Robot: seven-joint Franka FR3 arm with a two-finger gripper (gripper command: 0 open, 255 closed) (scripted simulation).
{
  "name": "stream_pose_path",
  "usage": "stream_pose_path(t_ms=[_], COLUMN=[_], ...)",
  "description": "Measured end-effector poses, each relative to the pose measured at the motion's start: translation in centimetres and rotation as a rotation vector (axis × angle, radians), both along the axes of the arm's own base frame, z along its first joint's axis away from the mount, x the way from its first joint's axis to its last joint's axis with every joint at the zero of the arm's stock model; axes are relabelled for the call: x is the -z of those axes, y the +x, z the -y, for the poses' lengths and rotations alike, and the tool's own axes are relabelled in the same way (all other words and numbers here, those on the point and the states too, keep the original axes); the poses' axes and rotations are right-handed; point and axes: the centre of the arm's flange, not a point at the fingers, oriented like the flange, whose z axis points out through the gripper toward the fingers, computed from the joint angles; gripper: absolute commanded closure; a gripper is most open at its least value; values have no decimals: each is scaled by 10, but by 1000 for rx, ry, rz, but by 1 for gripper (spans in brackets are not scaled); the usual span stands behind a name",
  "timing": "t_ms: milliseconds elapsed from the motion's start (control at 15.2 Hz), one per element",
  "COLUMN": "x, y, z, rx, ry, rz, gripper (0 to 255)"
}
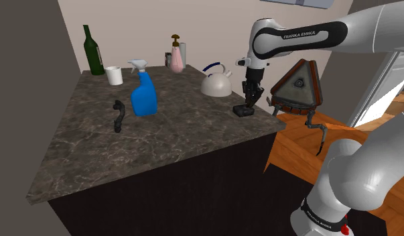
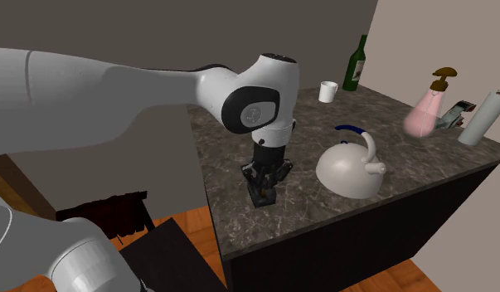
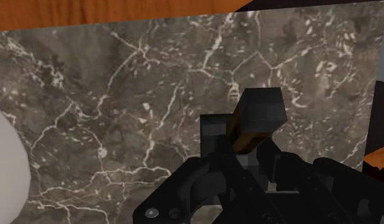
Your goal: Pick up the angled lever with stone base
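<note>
Black fingers (image 3: 203, 181) of the gripper (image 3: 251, 162) are crowding the wrist view, and they are looking closed on the lever (image 3: 255, 118), pinching its brownish stem just below the dark, blocky head. I am judging the grip by how tightly they are flanking the stem; no gap is showing on either side. The lever's dark square foot is sitting flat on the marbled counter (image 3: 120, 95), near the edge closest to the arm, with the kettle (image 1: 216, 84) just beside it. The hand is coming straight down from above, probably because the stem is leaning and a top grip is keeping the wrist off the kettle and the counter's edge. Nothing is lifting yet, so a straight rise is looking like the next move.

Farther along the counter, well apart from the lever, the containers are standing upright: a blue spray bottle (image 1: 144, 94), a green bottle (image 1: 94, 53), a white cup (image 1: 114, 74) and a pink soap dispenser (image 1: 175, 57). None of them is showing its contents, and the kettle is sitting with its lid on.
</note>
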Motion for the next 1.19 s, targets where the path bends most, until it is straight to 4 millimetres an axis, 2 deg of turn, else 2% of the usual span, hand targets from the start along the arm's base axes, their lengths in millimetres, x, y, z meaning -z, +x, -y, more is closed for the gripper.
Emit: stream_pose_path(t_ms=[330,1188], x=[-2,-69], y=[1,1], z=[0,-1], rx=[0,0], ry=[0,0], rz=[-1,-1], gripper=[255,255])
